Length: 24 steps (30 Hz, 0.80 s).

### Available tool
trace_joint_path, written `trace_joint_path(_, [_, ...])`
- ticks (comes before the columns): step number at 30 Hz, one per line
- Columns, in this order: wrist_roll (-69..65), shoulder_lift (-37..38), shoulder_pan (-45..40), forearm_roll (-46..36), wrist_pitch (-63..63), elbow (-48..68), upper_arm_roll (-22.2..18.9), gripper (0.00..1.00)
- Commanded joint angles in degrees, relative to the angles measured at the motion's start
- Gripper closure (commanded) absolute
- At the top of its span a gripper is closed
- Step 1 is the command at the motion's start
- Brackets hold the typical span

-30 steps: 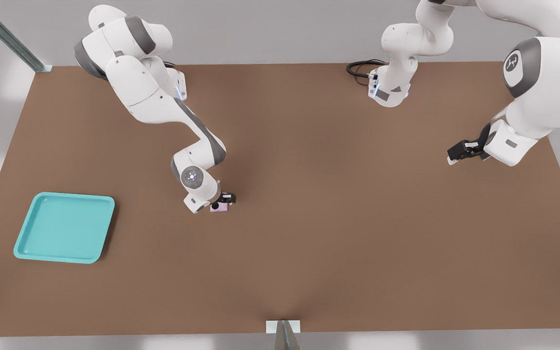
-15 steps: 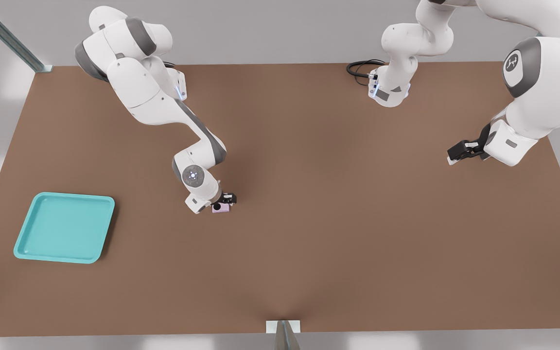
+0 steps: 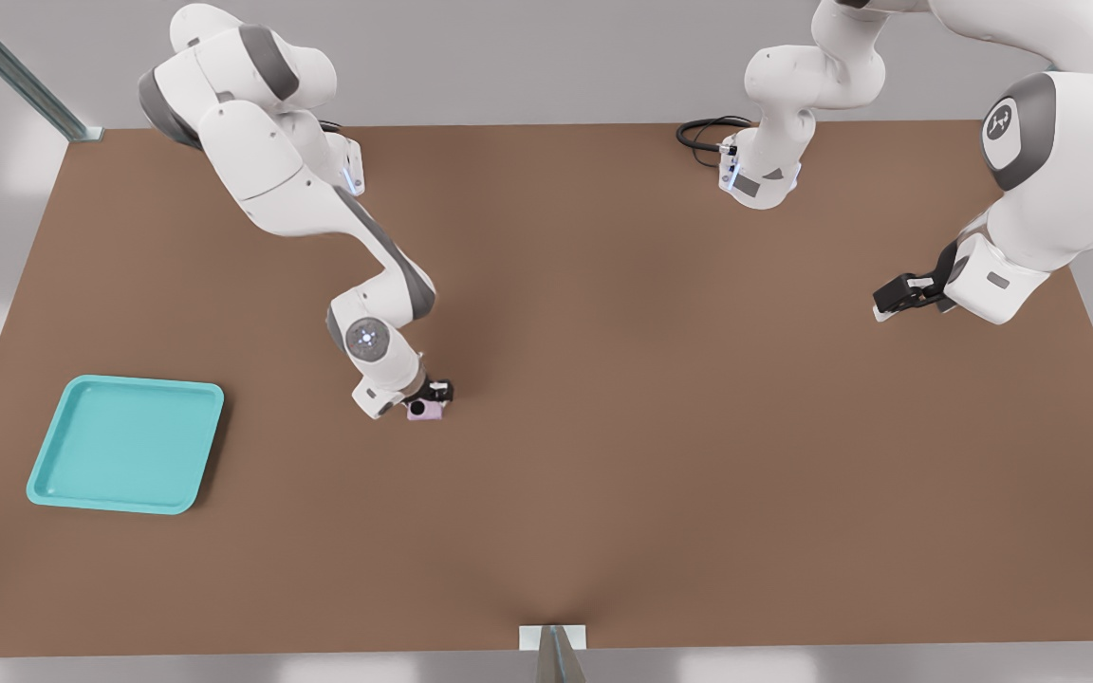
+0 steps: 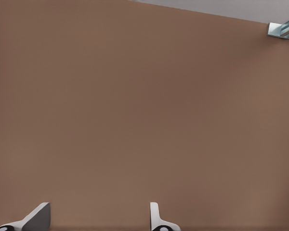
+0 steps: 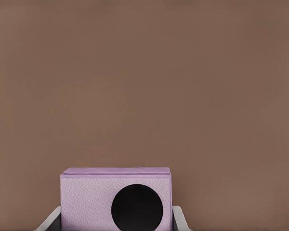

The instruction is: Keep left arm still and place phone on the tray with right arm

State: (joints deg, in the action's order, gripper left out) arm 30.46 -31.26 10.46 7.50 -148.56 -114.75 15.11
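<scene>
At the front view's left, the tray [image 3: 126, 444] lies flat on the brown desk [image 3: 660, 446], close to the desk's left edge, with nothing in it. To its right, well apart from it, the right arm [image 3: 319, 204] reaches down from the far left corner of the desk and bends toward the middle. Its claw [image 3: 429, 402] sits low over the desk surface, just right of the arm's wrist disc with the white-glowing centre. The phone [image 3: 426, 409] is between the claw's fingers, its pale pink body showing just under the black fingertips, one black lens facing the camera. In the right wrist view the phone [image 5: 115, 199] fills the space between the two grey fingers [image 5: 51, 221], which press against its two sides, so the claw is closed on the phone. One round black lens shows on its near face. The desk [image 5: 144, 82] stretches bare beyond it. Whether the phone touches the desk or hangs just above it cannot be told.
</scene>
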Motion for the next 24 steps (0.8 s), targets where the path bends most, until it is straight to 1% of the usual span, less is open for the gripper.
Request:
trace_joint_path(1, [-2.8, 2.3, -1.4, 0.1, 3.5, 0.1, 0.0, 0.19])
trace_joint_path(3, [-9.7, 5.4, -5.9, 0.0, 5.4, -0.3, -0.2, 0.19])
trace_joint_path(7, [-24.3, 8.7, -14.8, -0.2, 5.4, -3.1, -0.5, 0.19])
trace_joint_path(9, [-33.6, 9.1, -18.3, -0.5, 5.4, -3.5, -3.0, 0.19])
trace_joint_path(10, [-40.2, 9.1, -19.6, -0.6, 5.3, -3.3, -5.7, 0.19])
trace_joint_path(12, [-56.9, 8.5, -19.6, -9.0, 5.1, -2.7, -12.4, 0.19])
trace_joint_path(13, [-62.1, 7.5, -19.6, -10.0, 5.0, -1.7, -15.2, 0.19])
trace_joint_path(15, [-71.1, 4.3, -19.8, -11.5, 5.0, 2.3, -19.4, 0.19])
trace_joint_path(16, [-73.4, 3.4, -20.4, -13.2, 5.0, 3.2, -19.7, 0.19])
trace_joint_path(18, [-77.0, 1.3, -22.0, -13.6, 4.9, 6.1, -20.5, 0.18])
trace_joint_path(19, [-78.8, 1.1, -22.1, -13.6, 4.5, 6.3, -21.4, 0.17])
trace_joint_path(20, [-78.4, 1.0, -22.1, -14.6, 4.6, 6.2, -21.4, 0.0])
trace_joint_path(22, [-78.1, 1.0, -21.9, -15.0, 4.4, 6.1, -21.4, 0.0])
trace_joint_path(24, [-73.8, 1.7, -20.9, -15.7, 4.7, 6.2, -21.3, 0.0])
